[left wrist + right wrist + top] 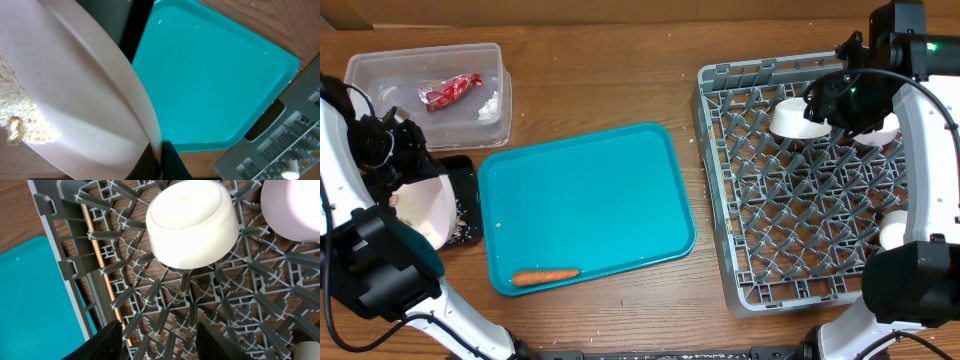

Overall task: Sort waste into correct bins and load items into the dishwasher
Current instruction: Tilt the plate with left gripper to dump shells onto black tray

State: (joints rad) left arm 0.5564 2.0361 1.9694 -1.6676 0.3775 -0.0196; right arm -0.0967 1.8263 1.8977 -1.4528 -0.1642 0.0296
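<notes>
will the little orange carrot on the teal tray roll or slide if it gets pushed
The small orange carrot is round and tapered, so a sideways nudge would probably roll it in a curve. The smooth teal plastic tray looks slick, so it may also slide. It lies straight, so it is likely stiff, not floppy.

Bright, even light, soft shadows; left-wrist foreground blurry.

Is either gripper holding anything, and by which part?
Left gripper is shut on the rim of the plate, which is tilted. Right gripper is open above the rack and holds nothing.
</notes>
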